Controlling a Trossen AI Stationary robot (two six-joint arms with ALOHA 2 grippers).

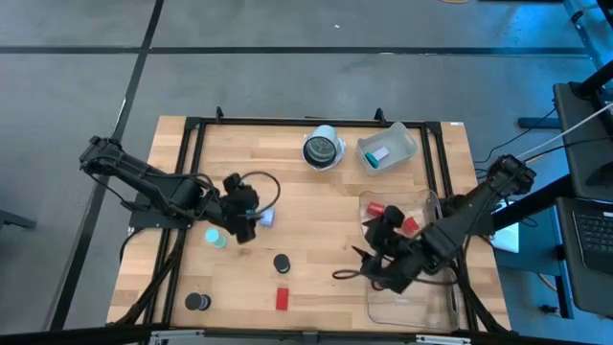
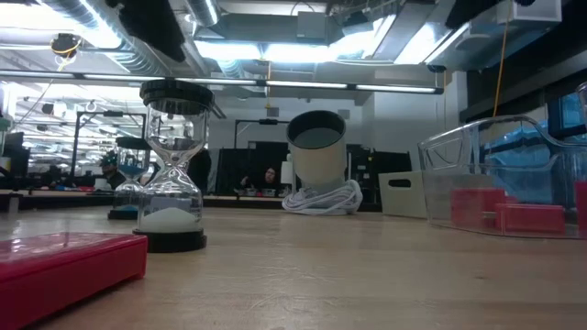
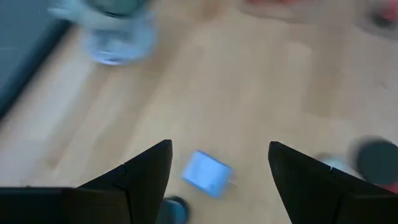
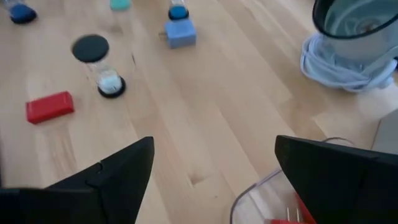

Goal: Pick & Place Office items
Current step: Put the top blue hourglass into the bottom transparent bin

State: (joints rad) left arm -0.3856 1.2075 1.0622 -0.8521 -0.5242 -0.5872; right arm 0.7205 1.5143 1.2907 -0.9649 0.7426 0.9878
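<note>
So the left gripper (image 1: pixel 251 226) is hovering over the middle-left of the table with its jaws spread and nothing in them, and the little pale blue block (image 3: pixel 206 173) is lying on the wood right between its fingers (image 3: pixel 144 174) in the wrist view. Looks to me like it's lining up for a grab. The risk I'm seeing: the block is sitting turned at an angle to the jaws, so if they're closing on the corners it could twist or squirt out sideways. There's also a teal round piece (image 1: pixel 215 237) just beside the gripper that could get knocked on the way down. Over on the right, the right gripper (image 1: pixel 375 251) is hanging open and empty at the edge of the clear bin (image 1: pixel 421 305), which already has red blocks (image 1: pixel 410 225) in it; bumping that wall could shove the bin. The hourglass (image 1: pixel 281 262), a black disc (image 1: pixel 196 302) and a red block (image 1: pixel 283 298) are waiting nearer the front edge.
</note>
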